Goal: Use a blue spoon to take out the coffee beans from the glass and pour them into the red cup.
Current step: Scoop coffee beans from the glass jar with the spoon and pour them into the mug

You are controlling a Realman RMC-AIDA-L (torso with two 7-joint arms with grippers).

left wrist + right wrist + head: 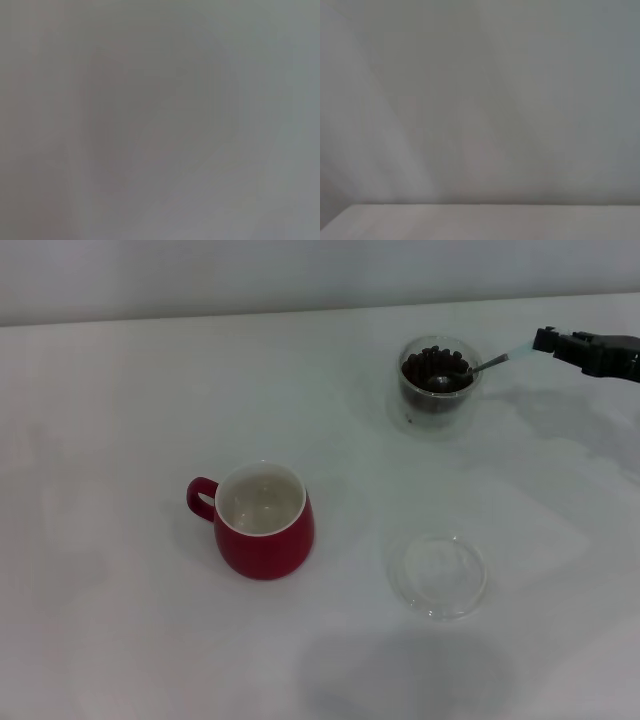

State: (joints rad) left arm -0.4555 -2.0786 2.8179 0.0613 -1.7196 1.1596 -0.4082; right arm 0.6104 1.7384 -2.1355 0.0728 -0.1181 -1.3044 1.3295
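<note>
The glass (437, 375) stands at the back right of the table, holding a heap of dark coffee beans (424, 363). The blue spoon (478, 367) has its metal bowl down among the beans and its pale blue handle slanting up to the right. My right gripper (546, 341) holds the handle's end, shut on it, just right of the glass. The red cup (262, 520) stands near the middle left, white inside, handle to the left, and looks empty. My left gripper is out of view. The two wrist views show only blank grey surface.
A flat shallow clear dish (437, 574) lies on the white table (120, 420) in front of the glass, to the right of the red cup. A wall runs along the table's far edge.
</note>
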